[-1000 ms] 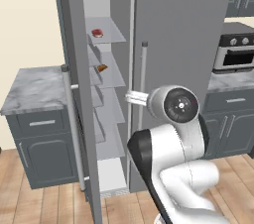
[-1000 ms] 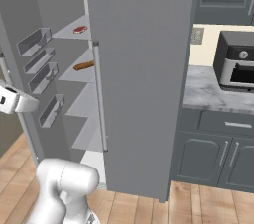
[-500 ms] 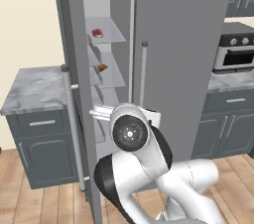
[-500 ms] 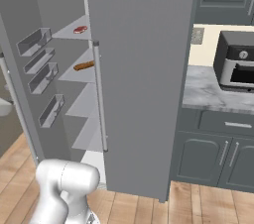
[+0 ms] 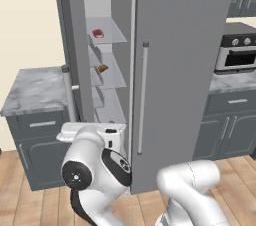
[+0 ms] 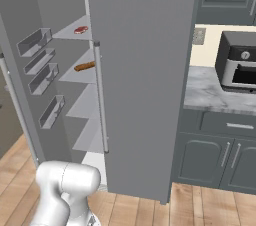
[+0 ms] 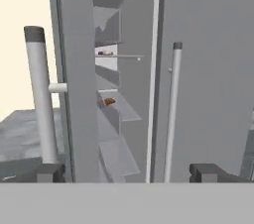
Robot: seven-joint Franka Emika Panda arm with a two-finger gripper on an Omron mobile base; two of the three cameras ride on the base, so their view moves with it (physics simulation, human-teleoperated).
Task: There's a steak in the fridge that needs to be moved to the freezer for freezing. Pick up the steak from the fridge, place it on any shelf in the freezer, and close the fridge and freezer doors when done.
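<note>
Orange-brown item [image 5: 103, 68]: small, lying on a shelf one level below the top one, inside the open narrow compartment. Grey marble countertop [image 5: 30, 91]: left of the tall unit, over dark grey drawer cabinets [image 5: 35, 146]. Silver oven [image 6: 239, 67]: on the marble counter [image 6: 210, 92] to the right. Wood plank floor [image 6: 200, 210] below.

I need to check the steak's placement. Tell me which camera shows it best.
The left base view: the steak lies unobstructed on an upper freezer shelf. The right base view shows it about the same size, near the door edge; the hand view gives just a distant sliver.
</note>
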